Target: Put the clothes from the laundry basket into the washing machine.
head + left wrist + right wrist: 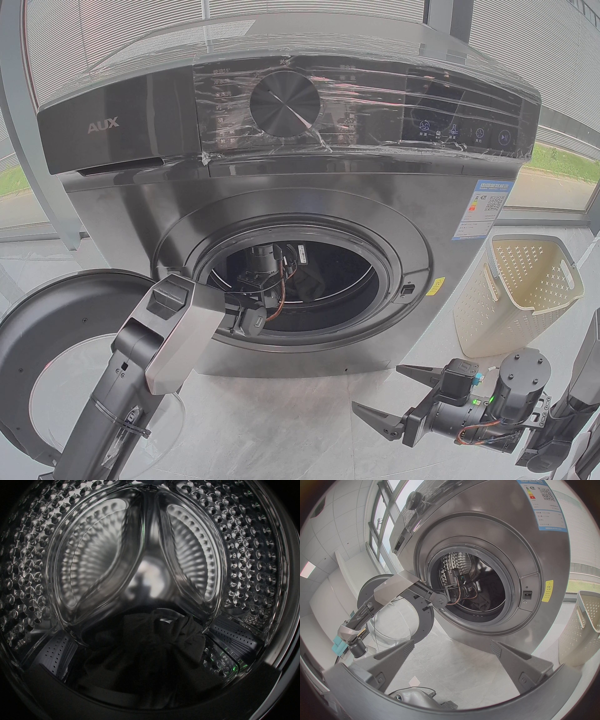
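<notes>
Grey floor tiles point(281, 431) spread before the washer point(350, 206), its door point(44, 337) swung wide at left. The left arm point(175, 331) runs through the opening, with the left gripper point(267, 265) inside the drum point(250, 558); I cannot tell its grip. Dark clothes point(150, 655) lie on the drum's bottom. The right gripper point(378, 387) hovers low, spread wide and released, near the basket point(525, 294) at far right.

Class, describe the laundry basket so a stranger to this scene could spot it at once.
Start at the grey washing machine, its round door open. On the floor to its right stands the laundry basket. It alone is cream plastic, pierced with small holes.
</notes>
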Controlling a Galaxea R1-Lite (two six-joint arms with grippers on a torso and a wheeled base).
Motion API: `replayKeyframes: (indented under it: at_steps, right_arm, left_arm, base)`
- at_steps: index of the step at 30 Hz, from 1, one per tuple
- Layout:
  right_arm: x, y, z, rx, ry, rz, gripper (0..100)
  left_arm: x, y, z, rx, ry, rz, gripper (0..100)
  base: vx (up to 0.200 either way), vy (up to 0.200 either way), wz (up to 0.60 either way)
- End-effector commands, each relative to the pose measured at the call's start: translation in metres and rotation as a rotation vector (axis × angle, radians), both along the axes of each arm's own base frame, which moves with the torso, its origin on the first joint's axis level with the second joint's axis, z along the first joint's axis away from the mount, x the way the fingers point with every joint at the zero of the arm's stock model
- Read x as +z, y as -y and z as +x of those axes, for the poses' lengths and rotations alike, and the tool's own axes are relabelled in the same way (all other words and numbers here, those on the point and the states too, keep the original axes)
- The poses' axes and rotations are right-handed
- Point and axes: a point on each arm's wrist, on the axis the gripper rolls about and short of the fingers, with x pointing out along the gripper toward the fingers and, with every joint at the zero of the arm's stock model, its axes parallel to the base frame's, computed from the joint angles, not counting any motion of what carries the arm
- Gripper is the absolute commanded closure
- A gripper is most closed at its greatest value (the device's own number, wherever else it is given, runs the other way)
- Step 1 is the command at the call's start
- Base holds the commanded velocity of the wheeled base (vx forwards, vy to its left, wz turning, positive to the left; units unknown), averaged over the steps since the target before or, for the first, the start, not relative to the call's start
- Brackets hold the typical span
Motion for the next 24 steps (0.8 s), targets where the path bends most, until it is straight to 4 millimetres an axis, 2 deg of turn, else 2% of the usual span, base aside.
replayKeyframes:
  at_steps: [1, 5, 12, 13, 14, 15, 17, 18, 19, 20, 21, 22, 24]
  right_arm:
    - [0.000, 0.000, 0.000, 0.000, 0.000, 0.000, 0]
    - [0.000, 0.000, 0.000, -0.001, 0.000, 0.000, 0]
    - [0.001, 0.000, 0.000, -0.001, 0.004, 0.004, 0]
    - [0.001, 0.001, 0.000, -0.001, 0.003, 0.003, 0]
    - [0.001, 0.000, 0.000, 0.000, 0.003, 0.003, 0]
    - [0.001, 0.000, 0.000, 0.000, 0.003, 0.003, 0]
    - [0.001, 0.001, 0.000, -0.001, 0.004, 0.004, 0]
    - [0.001, 0.001, 0.000, -0.001, 0.004, 0.004, 0]
    - [0.001, 0.001, 0.000, -0.003, 0.003, 0.003, 0]
    - [0.001, 0.001, 0.000, -0.003, 0.003, 0.003, 0]
    - [0.000, 0.002, -0.001, -0.003, -0.001, -0.001, 0]
    - [0.000, 0.002, -0.001, -0.003, -0.001, -0.001, 0]
    - [0.000, 0.002, -0.002, -0.001, -0.004, -0.004, 0]
  left_arm:
    - [0.003, 0.005, -0.003, -0.009, 0.005, -0.003, 0]
    - [0.012, 0.015, -0.016, -0.037, -0.013, -0.003, 0]
    - [0.012, 0.021, -0.070, -0.131, -0.173, 0.089, 0]
    - [0.012, 0.022, -0.071, -0.133, -0.174, 0.090, 0]
    - [0.013, 0.021, -0.089, -0.166, -0.216, 0.117, 0]
    - [0.013, 0.021, -0.089, -0.166, -0.216, 0.117, 0]
    - [0.015, 0.017, -0.124, -0.243, -0.287, 0.155, 0]
    - [0.016, 0.017, -0.129, -0.257, -0.293, 0.159, 0]
    - [0.017, 0.014, -0.144, -0.285, -0.317, 0.173, 0]
    - [0.018, 0.013, -0.146, -0.288, -0.320, 0.174, 0]
    - [0.021, 0.010, -0.159, -0.301, -0.333, 0.182, 0]
    - [0.021, 0.010, -0.161, -0.304, -0.337, 0.184, 0]
    - [0.027, 0.006, -0.180, -0.323, -0.339, 0.186, 0]
  base:
    - [0.000, 0.000, 0.00]
    - [0.000, 0.000, 0.00]
    - [0.000, 0.000, 0.00]
    - [0.000, 0.000, 0.00]
    - [0.000, 0.000, 0.00]
    - [0.000, 0.000, 0.00]
    - [0.000, 0.000, 0.00]
    - [0.000, 0.000, 0.00]
    - [0.000, 0.000, 0.00]
    - [0.000, 0.000, 0.00]
    - [0.000, 0.000, 0.00]
    - [0.000, 0.000, 0.00]
    - [0.000, 0.000, 0.00]
